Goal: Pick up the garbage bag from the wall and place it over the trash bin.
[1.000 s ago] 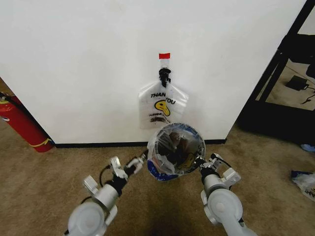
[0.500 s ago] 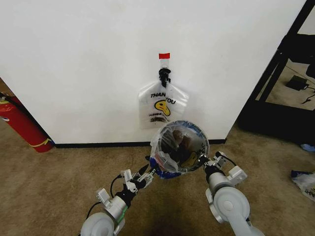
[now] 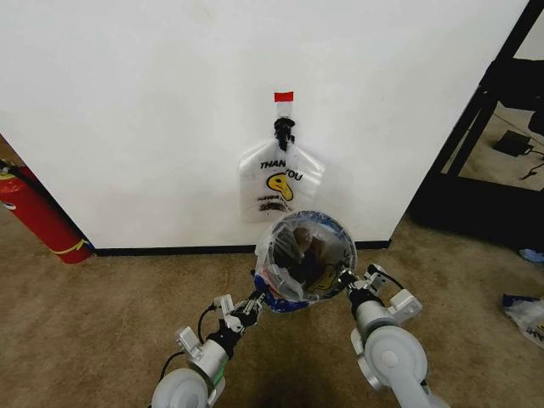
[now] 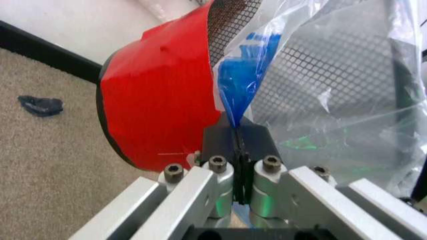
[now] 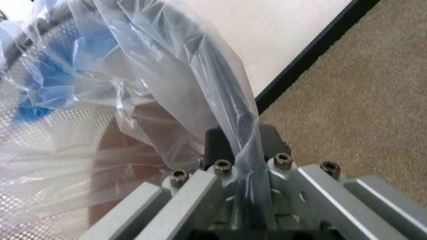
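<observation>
The trash bin (image 3: 321, 253), black mesh with a red base (image 4: 160, 100), stands on the carpet just in front of the wall (image 3: 153, 102). The garbage bag (image 3: 274, 265), clear and crinkly with blue patches, is draped over the bin's mouth and down its sides. My left gripper (image 3: 255, 299) sits low at the bin's left side; in the left wrist view it (image 4: 237, 132) is shut on a blue patch of the bag (image 4: 243, 85). At the bin's right side, my right gripper (image 3: 344, 279) is shut on a fold of clear plastic (image 5: 230, 105), seen close up (image 5: 243, 137).
A white "THANK YOU" bag bundle (image 3: 280, 180) hangs from a hook on the wall above the bin. A red fire extinguisher (image 3: 38, 212) leans at the far left. A black shelf frame (image 3: 476, 127) stands to the right. Brown carpet (image 3: 110, 297) surrounds the bin.
My left arm has swung in from the left and dropped lower beside the bin. The bag-covered bin mouth shifted slightly right, then back. The right gripper stayed at the bin's right side.
</observation>
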